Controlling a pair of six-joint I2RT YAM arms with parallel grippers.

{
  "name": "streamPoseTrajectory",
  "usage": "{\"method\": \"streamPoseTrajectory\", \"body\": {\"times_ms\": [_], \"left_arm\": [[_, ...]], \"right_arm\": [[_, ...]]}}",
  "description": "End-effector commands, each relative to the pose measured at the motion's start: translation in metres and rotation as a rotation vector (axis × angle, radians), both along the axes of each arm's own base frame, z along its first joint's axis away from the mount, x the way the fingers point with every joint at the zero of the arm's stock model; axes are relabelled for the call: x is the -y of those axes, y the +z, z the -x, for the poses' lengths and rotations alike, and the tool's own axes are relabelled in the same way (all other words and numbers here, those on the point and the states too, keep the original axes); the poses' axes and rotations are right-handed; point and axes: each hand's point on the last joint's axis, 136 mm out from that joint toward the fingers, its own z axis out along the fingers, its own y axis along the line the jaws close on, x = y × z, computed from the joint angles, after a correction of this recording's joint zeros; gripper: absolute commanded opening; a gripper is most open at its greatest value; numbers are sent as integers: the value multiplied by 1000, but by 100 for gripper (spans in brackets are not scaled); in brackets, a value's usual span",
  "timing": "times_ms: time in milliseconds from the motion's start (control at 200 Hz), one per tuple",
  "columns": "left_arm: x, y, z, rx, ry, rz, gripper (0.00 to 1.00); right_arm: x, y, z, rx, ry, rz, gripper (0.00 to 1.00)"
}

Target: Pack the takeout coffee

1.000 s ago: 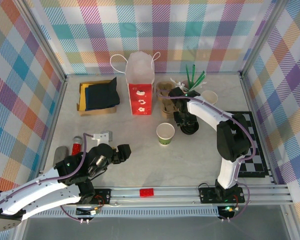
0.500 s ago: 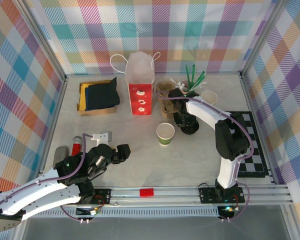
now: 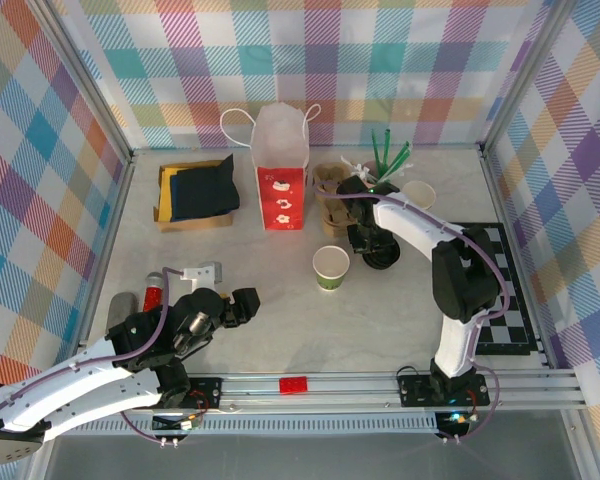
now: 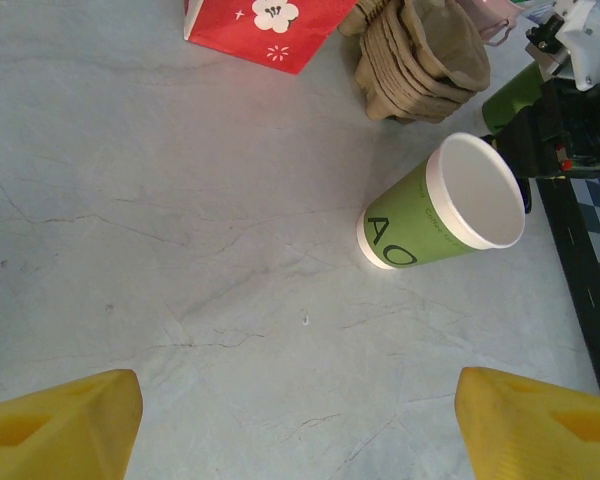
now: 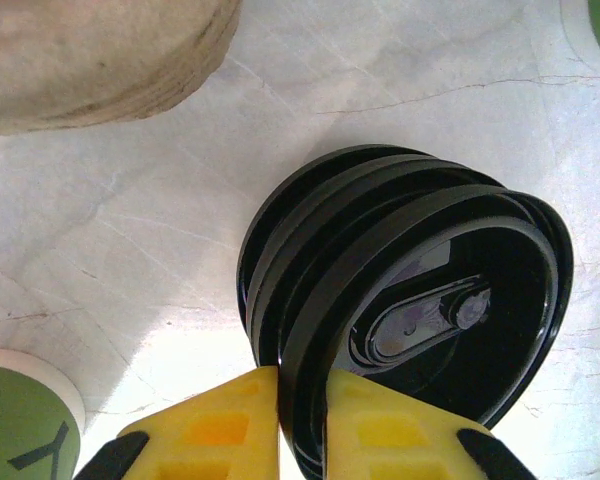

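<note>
Waiting near left: left gripper [image 3: 242, 303] hovers well above the tabletop [image 3: 280, 240], jaws spread wide on nothing, parked clear of the other arm's work.
Bag, far centre: paper bag [image 3: 281, 172] stands upright, mouth up; likely where the drink goes.
Open cup, centre: light-green cup [image 3: 330, 268], lidless, stands just left of the action.
Lids, right of centre: stack of black lids sits on the tabletop, just near of the cardboard carriers [image 3: 332, 200].
Right arm: right gripper [image 5: 302, 385] comes down from above, jaws pinched on the rim of the black lid [image 5: 420, 310], a hold for lifting, I'd judge.
</note>
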Motion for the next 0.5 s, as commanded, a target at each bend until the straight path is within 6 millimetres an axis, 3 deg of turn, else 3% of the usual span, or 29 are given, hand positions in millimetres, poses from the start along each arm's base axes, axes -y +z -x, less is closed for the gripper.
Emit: {"method": "streamPoseTrajectory", "body": {"times_ms": [0, 290, 495], "left_arm": [[-8, -5, -1, -6, 26, -14, 82], [-7, -1, -1, 4, 22, -12, 82], [-1, 10, -3, 21, -1, -9, 82]], "right_arm": [[5, 16, 6, 19, -8, 0, 14], [1, 35, 11, 34, 4, -24, 12], [-16, 92, 21, 114, 36, -189, 13]]}}
